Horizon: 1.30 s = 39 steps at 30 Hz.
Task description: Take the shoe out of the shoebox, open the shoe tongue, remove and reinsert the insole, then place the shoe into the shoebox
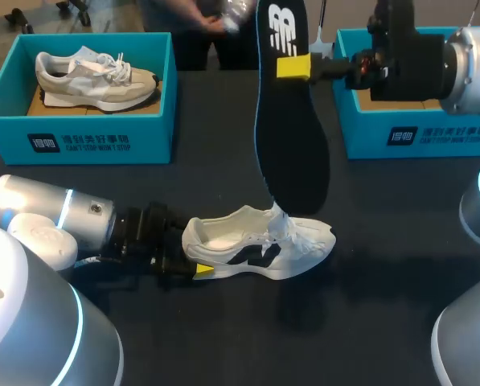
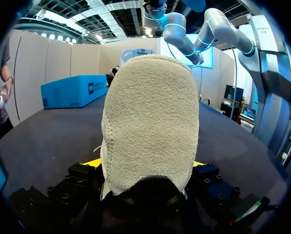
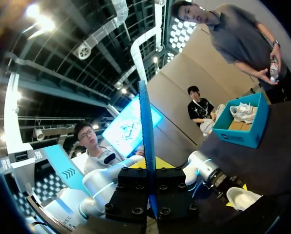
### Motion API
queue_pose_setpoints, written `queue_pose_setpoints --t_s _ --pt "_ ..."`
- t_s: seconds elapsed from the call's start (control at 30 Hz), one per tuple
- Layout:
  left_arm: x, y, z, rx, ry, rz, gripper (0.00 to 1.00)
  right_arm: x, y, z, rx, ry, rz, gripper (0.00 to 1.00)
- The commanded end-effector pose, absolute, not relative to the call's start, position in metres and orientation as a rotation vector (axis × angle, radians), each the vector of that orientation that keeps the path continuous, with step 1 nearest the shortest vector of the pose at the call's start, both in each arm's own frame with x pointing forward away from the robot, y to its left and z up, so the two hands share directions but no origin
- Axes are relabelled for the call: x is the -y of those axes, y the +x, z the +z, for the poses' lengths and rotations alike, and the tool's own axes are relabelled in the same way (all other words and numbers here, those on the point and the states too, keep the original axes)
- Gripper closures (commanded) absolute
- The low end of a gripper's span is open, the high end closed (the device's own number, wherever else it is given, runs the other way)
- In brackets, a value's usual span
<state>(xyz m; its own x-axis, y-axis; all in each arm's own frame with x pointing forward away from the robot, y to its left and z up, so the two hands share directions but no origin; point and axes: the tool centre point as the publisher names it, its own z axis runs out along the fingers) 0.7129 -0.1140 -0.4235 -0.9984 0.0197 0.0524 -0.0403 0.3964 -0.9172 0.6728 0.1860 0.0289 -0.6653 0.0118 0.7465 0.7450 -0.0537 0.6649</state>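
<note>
Right gripper (image 1: 293, 67) is clamping both fingers on the dark insole (image 1: 292, 145), holding it upright above the table (image 1: 223, 346), lower end just over the white shoe (image 1: 260, 245). Left gripper (image 1: 194, 256) is pinching the shoe's heel from two sides; shoe is sitting upright on table, approx. centre. Blue shoebox (image 1: 432, 137) is standing far right, behind R arm. Second box (image 1: 79, 143), far left, is holding a beige shoe (image 1: 95, 80).

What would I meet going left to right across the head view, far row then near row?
Far: teal shoebox with beige shoe, insole in right gripper, second teal shoebox. Near: left gripper, white shoe.
</note>
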Motion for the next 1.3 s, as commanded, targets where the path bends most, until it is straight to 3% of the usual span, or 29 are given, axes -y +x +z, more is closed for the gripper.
queue_pose_setpoints --t_s 0.03,1.17,1.2,1.27,1.3 --pt "0.115 0.712 -0.424 2.581 0.019 1.695 1.00 -0.194 0.659 0.026 1.659 -0.854 -1.814 1.00" --pt "0.115 0.712 -0.424 2.581 0.019 1.695 1.00 -0.202 0.620 0.026 1.673 -0.860 -1.766 1.00" --pt "0.115 0.712 -0.424 2.581 0.019 1.695 0.82 -0.202 0.620 0.026 1.673 -0.860 -1.766 1.00" --pt "0.115 0.712 -0.424 2.581 0.019 1.695 0.18 -0.202 0.620 0.026 1.673 -0.860 -1.766 1.00" --pt "0.115 0.712 -0.424 2.581 0.019 1.695 0.00 -0.202 0.620 0.026 1.673 -0.860 -1.766 1.00"
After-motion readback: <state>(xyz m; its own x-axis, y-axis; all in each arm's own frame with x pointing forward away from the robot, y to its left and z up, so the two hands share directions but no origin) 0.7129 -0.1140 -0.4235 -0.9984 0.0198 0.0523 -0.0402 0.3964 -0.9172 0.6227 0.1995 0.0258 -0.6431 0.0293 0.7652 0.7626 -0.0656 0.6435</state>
